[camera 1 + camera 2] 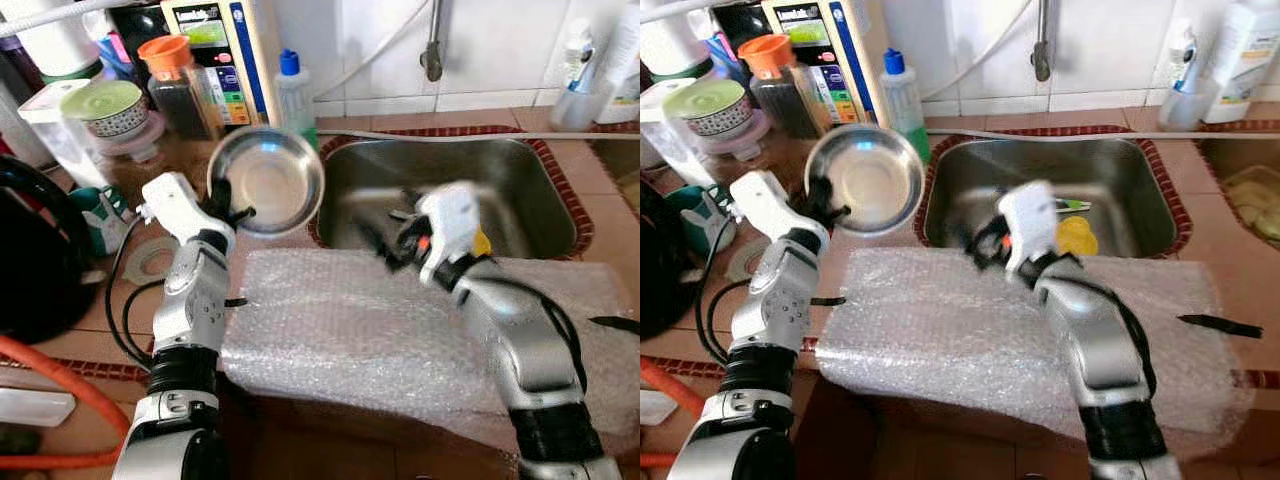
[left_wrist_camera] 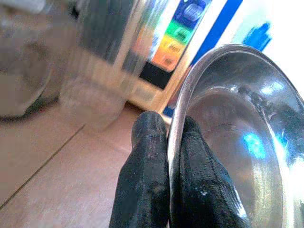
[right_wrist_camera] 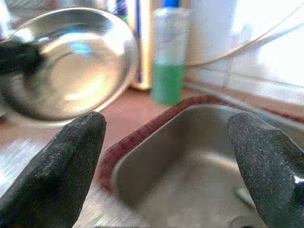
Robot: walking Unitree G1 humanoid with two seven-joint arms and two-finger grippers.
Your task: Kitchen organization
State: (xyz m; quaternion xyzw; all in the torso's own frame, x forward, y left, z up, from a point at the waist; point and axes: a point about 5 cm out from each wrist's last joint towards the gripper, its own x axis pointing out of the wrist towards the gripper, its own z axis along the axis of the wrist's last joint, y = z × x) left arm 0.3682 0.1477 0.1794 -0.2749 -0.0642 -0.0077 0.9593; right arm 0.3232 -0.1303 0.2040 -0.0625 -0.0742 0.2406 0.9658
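Observation:
A shiny steel bowl [image 1: 268,180] is held up, tilted on edge, above the counter just left of the sink [image 1: 520,175]. My left gripper [image 1: 238,212] is shut on the bowl's lower left rim; in the left wrist view its fingers [image 2: 147,175] pinch the rim of the bowl [image 2: 237,142]. My right gripper [image 1: 385,238] is open, blurred, at the sink's front left edge above the bubble wrap. In the right wrist view its fingers [image 3: 57,166] stand wide apart, facing the bowl [image 3: 71,61] and the sink basin [image 3: 190,166].
A bubble wrap sheet [image 1: 340,330] covers the counter in front of the sink. A yellow item [image 1: 1077,236] lies in the basin. A green-liquid bottle [image 1: 292,90], jars [image 1: 175,75] and a white appliance [image 1: 215,50] crowd the back left. A black kettle [image 1: 35,250] stands far left.

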